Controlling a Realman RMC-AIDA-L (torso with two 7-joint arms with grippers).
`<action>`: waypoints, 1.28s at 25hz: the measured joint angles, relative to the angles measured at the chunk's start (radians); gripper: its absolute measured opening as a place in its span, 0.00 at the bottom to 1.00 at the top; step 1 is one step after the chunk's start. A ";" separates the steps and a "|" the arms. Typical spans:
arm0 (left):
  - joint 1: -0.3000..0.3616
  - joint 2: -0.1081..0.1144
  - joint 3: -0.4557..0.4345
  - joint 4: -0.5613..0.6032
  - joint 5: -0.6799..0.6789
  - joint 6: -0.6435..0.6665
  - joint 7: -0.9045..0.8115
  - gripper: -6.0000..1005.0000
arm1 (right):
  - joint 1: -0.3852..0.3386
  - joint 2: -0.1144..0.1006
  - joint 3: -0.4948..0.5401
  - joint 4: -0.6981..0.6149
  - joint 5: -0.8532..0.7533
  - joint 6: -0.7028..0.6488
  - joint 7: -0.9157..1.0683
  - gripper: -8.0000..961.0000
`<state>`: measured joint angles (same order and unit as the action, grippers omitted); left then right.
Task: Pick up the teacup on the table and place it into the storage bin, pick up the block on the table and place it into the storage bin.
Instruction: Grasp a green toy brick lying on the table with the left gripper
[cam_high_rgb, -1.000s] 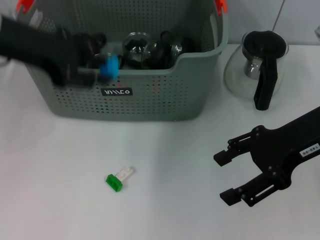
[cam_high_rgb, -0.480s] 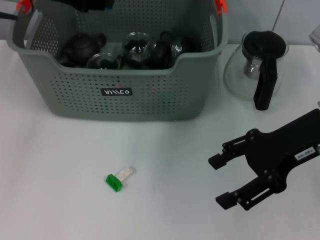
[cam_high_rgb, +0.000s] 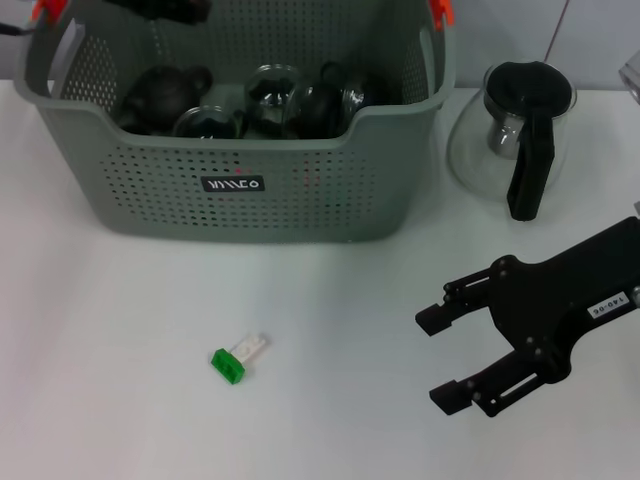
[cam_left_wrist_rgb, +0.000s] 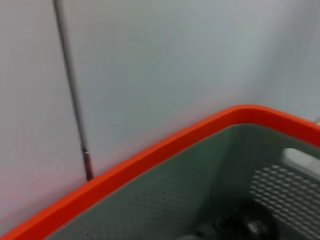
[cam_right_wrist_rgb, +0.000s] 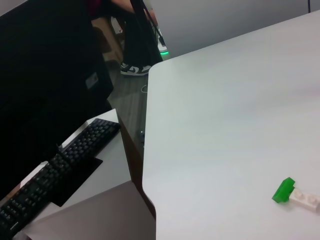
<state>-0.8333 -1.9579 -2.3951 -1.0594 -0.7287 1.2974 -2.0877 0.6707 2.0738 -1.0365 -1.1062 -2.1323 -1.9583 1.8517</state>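
Right end effector (cam_high_rgb: 440, 358) is hovering over the table (cam_high_rgb: 120, 420) near its right edge, fingers spread wide, gripping nothing. Left end effector (cam_high_rgb: 165, 8) is showing only as a dark shape at the far left rim of the storage bin (cam_high_rgb: 250, 210); cannot tell its finger state. The bin is sitting at the table's far side, left of center, and is holding dark teapots and glass cups; which one is the teacup can't be told apart. Left wrist view is showing the bin's orange rim (cam_left_wrist_rgb: 150, 152) and grey inner wall. The block (cam_high_rgb: 237, 358), green with a white piece attached, is lying on the table toward the near edge, well apart from the bin and from the right end effector. It is also showing in the right wrist view (cam_right_wrist_rgb: 295, 193). A glass carafe (cam_high_rgb: 512, 135) with a black handle is standing just beside the bin, toward the far right corner.
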 joint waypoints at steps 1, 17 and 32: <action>0.016 -0.002 -0.003 -0.043 -0.008 0.042 -0.009 0.64 | 0.000 0.000 0.000 0.000 0.000 0.000 0.000 0.92; 0.500 -0.217 0.135 -0.806 -0.153 0.574 0.044 0.96 | -0.011 -0.001 0.004 0.026 0.008 0.036 -0.024 0.92; 0.467 -0.213 0.425 -0.520 0.061 0.453 -0.093 0.96 | 0.001 -0.005 0.013 0.028 0.010 0.055 -0.025 0.92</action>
<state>-0.3664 -2.1709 -1.9701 -1.5790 -0.6676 1.7500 -2.1812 0.6713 2.0691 -1.0234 -1.0784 -2.1227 -1.9036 1.8268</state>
